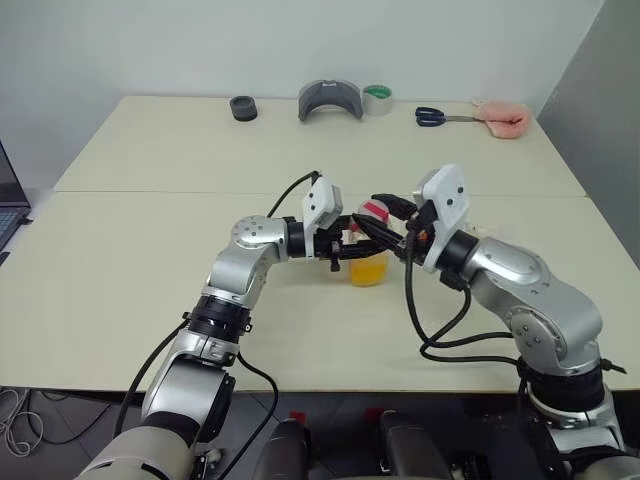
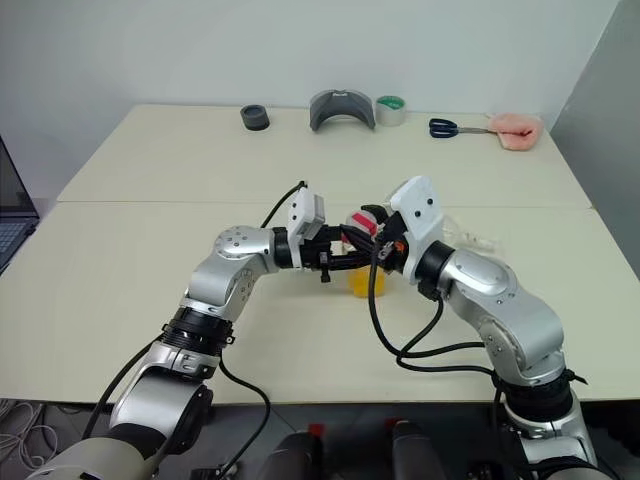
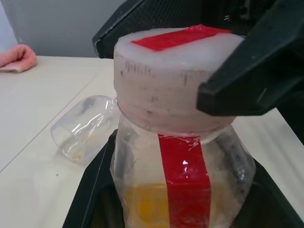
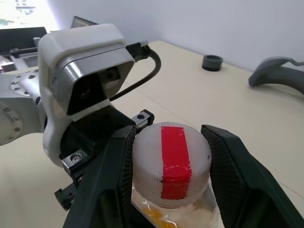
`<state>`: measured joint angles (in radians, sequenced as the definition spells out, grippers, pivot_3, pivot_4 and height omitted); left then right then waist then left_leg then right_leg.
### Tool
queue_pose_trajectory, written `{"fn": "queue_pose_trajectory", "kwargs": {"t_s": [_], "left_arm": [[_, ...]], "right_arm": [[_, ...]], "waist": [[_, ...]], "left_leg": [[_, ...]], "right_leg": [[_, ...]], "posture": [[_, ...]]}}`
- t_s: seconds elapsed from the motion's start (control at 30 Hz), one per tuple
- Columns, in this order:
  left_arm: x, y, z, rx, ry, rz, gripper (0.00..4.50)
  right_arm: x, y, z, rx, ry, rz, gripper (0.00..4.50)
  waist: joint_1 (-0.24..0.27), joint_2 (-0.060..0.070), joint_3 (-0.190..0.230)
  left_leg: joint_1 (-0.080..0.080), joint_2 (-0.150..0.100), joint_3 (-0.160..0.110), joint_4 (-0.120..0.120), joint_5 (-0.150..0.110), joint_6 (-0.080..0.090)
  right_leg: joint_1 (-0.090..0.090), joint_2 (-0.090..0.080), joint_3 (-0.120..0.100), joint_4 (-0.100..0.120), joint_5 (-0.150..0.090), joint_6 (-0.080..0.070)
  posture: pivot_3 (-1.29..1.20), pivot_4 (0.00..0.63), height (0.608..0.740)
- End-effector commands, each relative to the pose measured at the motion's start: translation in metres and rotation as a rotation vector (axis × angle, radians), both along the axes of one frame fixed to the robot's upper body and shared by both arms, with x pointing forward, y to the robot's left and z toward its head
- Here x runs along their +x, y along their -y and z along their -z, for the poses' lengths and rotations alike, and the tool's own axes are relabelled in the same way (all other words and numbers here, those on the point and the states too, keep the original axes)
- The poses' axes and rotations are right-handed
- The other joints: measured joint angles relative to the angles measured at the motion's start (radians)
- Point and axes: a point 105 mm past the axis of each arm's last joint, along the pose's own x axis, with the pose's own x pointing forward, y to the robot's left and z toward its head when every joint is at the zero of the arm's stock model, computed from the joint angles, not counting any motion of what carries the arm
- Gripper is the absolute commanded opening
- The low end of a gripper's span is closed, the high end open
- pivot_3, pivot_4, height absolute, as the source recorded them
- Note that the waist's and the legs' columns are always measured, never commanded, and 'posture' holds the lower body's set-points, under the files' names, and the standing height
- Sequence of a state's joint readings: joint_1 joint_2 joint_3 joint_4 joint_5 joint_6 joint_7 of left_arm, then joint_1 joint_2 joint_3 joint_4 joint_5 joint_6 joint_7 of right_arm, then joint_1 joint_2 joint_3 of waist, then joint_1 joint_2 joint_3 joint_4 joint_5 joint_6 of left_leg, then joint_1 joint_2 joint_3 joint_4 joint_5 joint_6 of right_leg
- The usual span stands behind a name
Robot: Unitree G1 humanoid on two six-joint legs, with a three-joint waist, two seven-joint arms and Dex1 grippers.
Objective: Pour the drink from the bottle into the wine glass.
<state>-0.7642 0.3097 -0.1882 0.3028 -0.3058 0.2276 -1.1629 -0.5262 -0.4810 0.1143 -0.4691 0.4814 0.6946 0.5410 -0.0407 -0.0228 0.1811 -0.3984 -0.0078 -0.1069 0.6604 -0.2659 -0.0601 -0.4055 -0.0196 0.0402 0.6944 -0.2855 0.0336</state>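
Note:
The bottle [image 3: 183,190] stands upright over the middle of the table, clear with a red stripe and a white cap [image 4: 171,161] marked red. The orange drink [image 1: 367,270] fills its lower part. My left gripper [image 1: 350,250] reaches in from the left and is shut on the bottle's body. My right gripper [image 4: 171,133] comes from the right, its two black fingers [image 4: 111,166] pressed against either side of the cap. The wine glass [image 3: 83,130] lies on its side on the table just beyond the bottle, to the right [image 2: 468,238].
Along the far edge of the table [image 1: 150,250] sit a black ring [image 1: 243,108], a grey curved object [image 1: 330,100], a tape roll [image 1: 377,98], scissors [image 1: 435,116] and a pink cloth [image 1: 502,118]. A laptop [image 1: 8,205] shows at the left edge.

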Motion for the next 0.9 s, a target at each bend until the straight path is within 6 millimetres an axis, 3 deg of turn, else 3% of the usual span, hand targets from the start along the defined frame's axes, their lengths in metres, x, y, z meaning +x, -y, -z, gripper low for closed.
{"fn": "queue_pose_trajectory", "kwargs": {"t_s": [0.03,0.2,0.33,0.5,0.6,0.7,0.9], "left_arm": [[-0.008,0.006,-0.030,-0.032,0.087,0.061,1.83],[-0.008,0.005,-0.033,-0.031,0.088,0.072,1.83],[-0.007,0.006,-0.033,-0.033,0.086,0.064,1.83],[-0.006,0.006,-0.028,-0.027,0.073,0.048,1.83],[-0.003,0.006,-0.024,-0.018,0.074,0.031,1.83],[0.000,0.007,-0.022,-0.009,0.076,0.018,1.83],[0.006,0.008,-0.021,-0.002,0.085,0.006,1.83]], "right_arm": [[0.000,0.006,0.003,-0.158,0.023,-0.221,1.86],[0.007,0.019,-0.008,-0.266,0.012,-0.379,1.86],[0.009,0.024,-0.009,-0.247,-0.013,-0.354,1.86],[0.008,0.040,-0.033,-0.074,0.082,-0.123,3.48],[-0.010,0.038,-0.036,0.013,0.074,-0.044,4.46],[-0.025,0.027,-0.029,0.091,0.056,0.066,4.48],[-0.025,0.006,-0.020,0.135,0.096,0.298,4.48]], "waist": [[-0.002,0.001,0.001],[-0.007,0.001,0.001],[-0.007,0.001,0.002],[0.001,0.001,0.002],[0.003,0.001,0.002],[0.003,0.002,0.002],[-0.001,0.002,0.002]], "left_leg": [[0.000,0.000,0.000,0.000,0.000,0.000],[0.000,0.001,0.000,-0.001,0.000,0.000],[0.000,0.001,0.000,0.000,0.000,0.000],[-0.001,0.001,-0.001,0.000,0.000,0.000],[-0.001,0.000,0.000,0.001,0.000,0.000],[-0.001,0.001,-0.001,0.000,0.000,0.000],[0.000,0.001,-0.001,0.000,0.000,0.000]], "right_leg": [[0.000,0.000,0.000,0.000,0.000,0.000],[0.000,0.001,-0.001,0.000,0.000,0.000],[0.000,0.000,0.000,-0.001,0.000,0.000],[0.000,-0.001,0.000,0.000,0.000,0.000],[-0.001,-0.002,0.000,0.000,0.000,0.000],[-0.001,-0.001,0.000,0.000,0.000,0.000],[-0.001,0.000,0.001,0.002,0.000,0.000]], "posture": [[0.00,0.150,0.740],[0.00,0.150,0.740],[0.00,0.150,0.740],[0.00,0.150,0.740],[0.00,0.150,0.740],[0.00,0.150,0.740],[0.00,0.150,0.740]]}}
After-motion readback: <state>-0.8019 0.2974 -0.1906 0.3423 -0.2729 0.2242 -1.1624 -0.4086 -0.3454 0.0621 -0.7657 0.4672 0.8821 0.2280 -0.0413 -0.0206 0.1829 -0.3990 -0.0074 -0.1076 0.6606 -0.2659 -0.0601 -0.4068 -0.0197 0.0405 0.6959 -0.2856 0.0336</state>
